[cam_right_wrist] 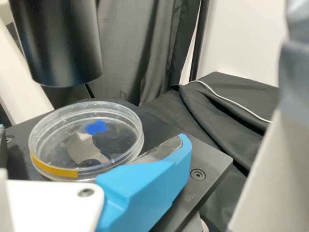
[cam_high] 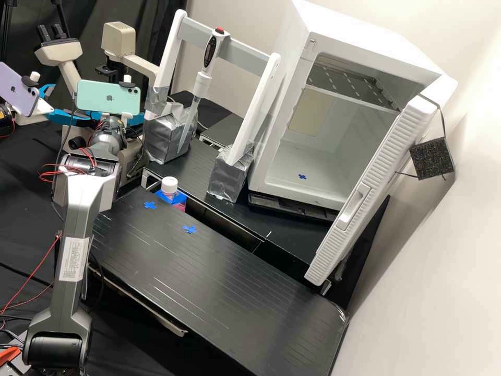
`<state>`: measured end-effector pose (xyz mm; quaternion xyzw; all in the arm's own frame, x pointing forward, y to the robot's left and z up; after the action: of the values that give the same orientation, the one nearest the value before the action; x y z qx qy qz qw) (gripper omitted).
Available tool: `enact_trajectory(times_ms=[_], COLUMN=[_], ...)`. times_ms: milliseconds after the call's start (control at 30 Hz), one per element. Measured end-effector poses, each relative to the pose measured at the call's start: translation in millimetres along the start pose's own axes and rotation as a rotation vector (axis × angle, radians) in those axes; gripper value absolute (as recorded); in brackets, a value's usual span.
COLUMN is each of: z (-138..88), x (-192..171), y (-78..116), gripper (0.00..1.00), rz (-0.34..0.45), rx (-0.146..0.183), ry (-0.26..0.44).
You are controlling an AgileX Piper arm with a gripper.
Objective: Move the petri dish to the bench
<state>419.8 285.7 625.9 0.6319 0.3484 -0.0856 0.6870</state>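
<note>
Petri dish, clear, on black plate

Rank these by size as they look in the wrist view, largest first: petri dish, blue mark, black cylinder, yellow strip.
Largest: petri dish and black cylinder, too alike to rank, the cylinder being cut off by the view's edge.
Next: yellow strip.
Smallest: blue mark.

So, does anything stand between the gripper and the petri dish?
Nothing visible stands between the gripper and the petri dish; a black cylinder hangs above the dish, though, and could obstruct a lift.
</note>
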Motion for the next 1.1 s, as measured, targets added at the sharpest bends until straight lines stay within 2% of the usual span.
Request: enact_trajectory(times_ms=[733,800,1100], z=[0.3,0.9,0.8], x=[-0.1,-0.1,-0.1], y=[-3.2,-3.5,-3.8], gripper=[0.00,0.00,0.00], rz=[-0.032,-0.036,-0.039], rx=[-0.010,-0.024,-0.036], ry=[0.000,-0.006,-0.005])
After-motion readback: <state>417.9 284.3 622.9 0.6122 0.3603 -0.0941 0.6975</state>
